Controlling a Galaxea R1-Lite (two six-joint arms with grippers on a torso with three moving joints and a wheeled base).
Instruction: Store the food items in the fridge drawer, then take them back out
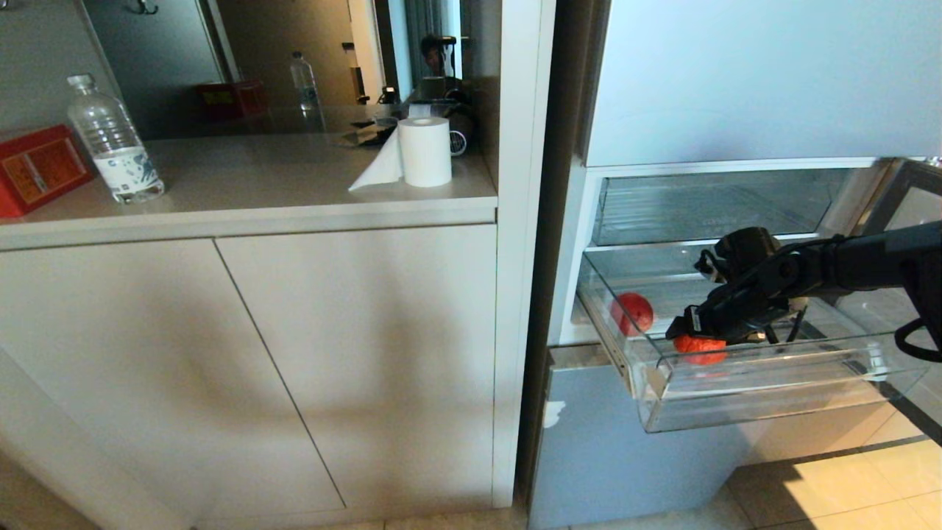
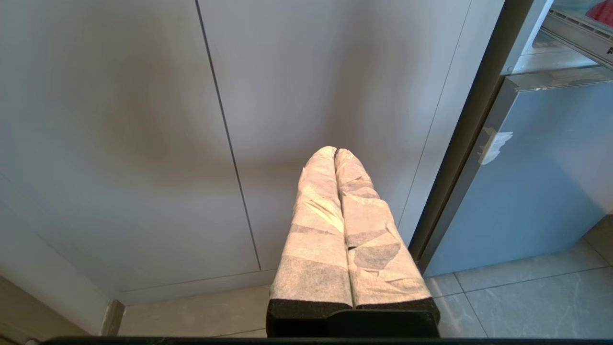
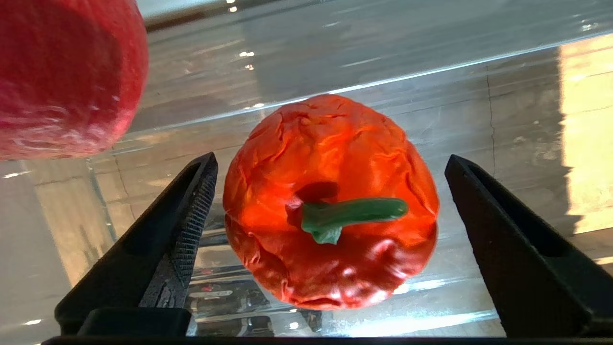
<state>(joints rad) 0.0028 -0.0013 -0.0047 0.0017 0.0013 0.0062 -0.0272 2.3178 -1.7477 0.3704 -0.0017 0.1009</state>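
The clear fridge drawer (image 1: pixel 773 394) is pulled out of the pale fridge. Two food items lie in it: a matte red apple (image 1: pixel 631 313) near its left wall and a wrinkled orange-red pepper (image 1: pixel 699 350) with a green stem near the front. My right gripper (image 1: pixel 695 331) reaches in from the right, just over the pepper. In the right wrist view the gripper (image 3: pixel 330 157) is open, its black fingers (image 3: pixel 191 206) standing either side of the pepper (image 3: pixel 330 201) without touching it. The apple (image 3: pixel 62 76) lies beside it. My left gripper (image 2: pixel 335 151) is shut, empty and parked low before the cabinet.
A second clear drawer (image 1: pixel 706 206) sits just above, and the flat pale-blue bottom door (image 1: pixel 611 456) below. To the left, a counter (image 1: pixel 257 206) holds a water bottle (image 1: pixel 114 140), a red box (image 1: pixel 37 169) and a paper roll (image 1: pixel 425 151). Tiled floor lies below.
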